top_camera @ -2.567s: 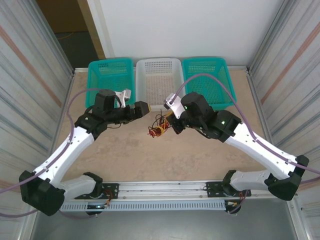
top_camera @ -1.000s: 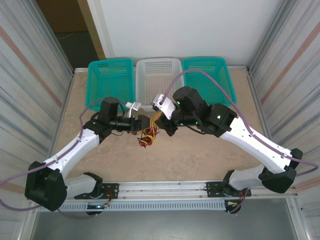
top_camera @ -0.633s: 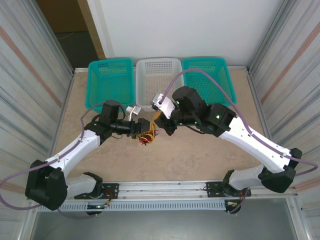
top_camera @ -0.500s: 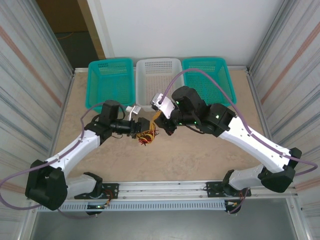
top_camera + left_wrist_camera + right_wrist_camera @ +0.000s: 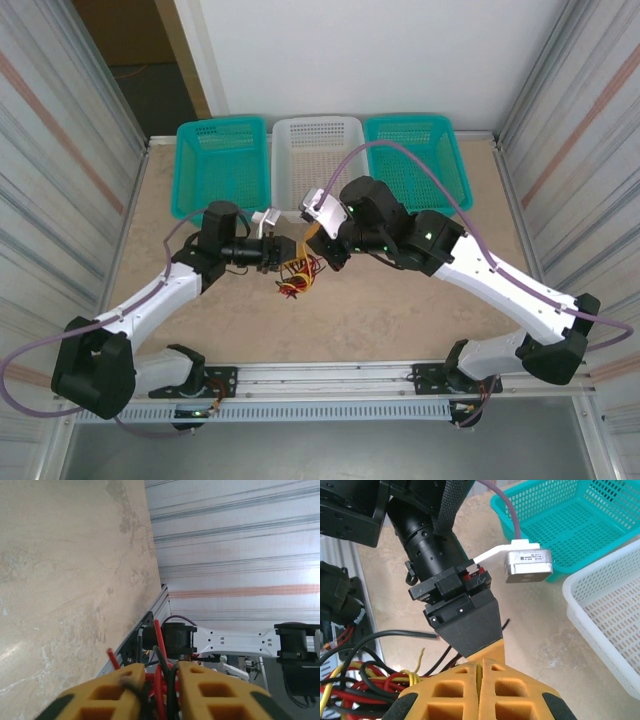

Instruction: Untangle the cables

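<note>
surface: beige table (image 5: 400, 315) | far edge: left teal basket (image 5: 215, 165), white basket (image 5: 320, 155), right teal basket (image 5: 430, 130)

Baskets: three. Two teal, the left teal basket (image 5: 225, 165) and the right teal basket (image 5: 418, 170); one white basket (image 5: 320, 150).

Arms: two, the left arm (image 5: 150, 295) and the right arm (image 5: 500, 285).

Grippers: two, the left gripper (image 5: 288, 252) and the right gripper (image 5: 320, 243). Two yellow fingers (image 5: 445, 695) on each, four in all.

Camera boxes on the wrists: two, the left camera box (image 5: 527, 565) and the right camera box (image 5: 316, 205).

Lavender hoses (image 5: 396, 144): two, one per arm.

Tangle of cables (image 5: 298, 272): one. Colours seen in it: three, red, black and yellow. Strands per colour cannot be counted, too knotted.

Table (image 5: 400, 320): one.

Ribbed side walls (image 5: 60, 150): two.
</note>
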